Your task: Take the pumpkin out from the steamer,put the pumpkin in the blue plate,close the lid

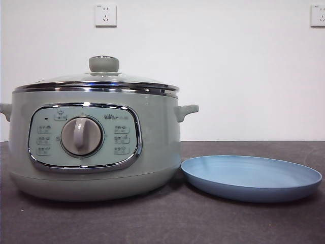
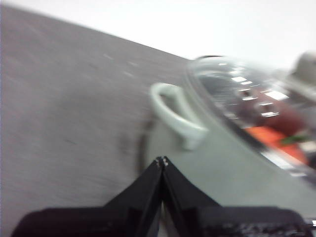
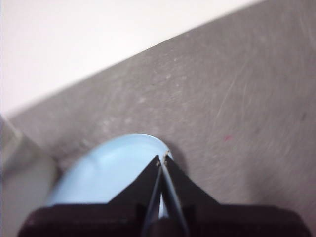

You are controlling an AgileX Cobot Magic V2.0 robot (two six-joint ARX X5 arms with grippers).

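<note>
The sage-green steamer [image 1: 96, 137] stands at the left of the table with its glass lid [image 1: 101, 79] shut on it. The pumpkin [image 2: 274, 138] shows only as an orange blur through the lid [image 2: 247, 98] in the left wrist view. The empty blue plate [image 1: 251, 178] lies just right of the steamer. My left gripper [image 2: 162, 161] is shut and empty, above the table beside the steamer's side handle [image 2: 177, 116]. My right gripper [image 3: 163, 160] is shut and empty, held back in front of the blue plate [image 3: 108, 173]. Neither gripper shows in the front view.
The dark grey table [image 1: 254, 223] runs in front of and around both things. A white wall with two sockets [image 1: 105, 15] is behind. A corner of the steamer [image 3: 19, 177] shows beside the plate in the right wrist view.
</note>
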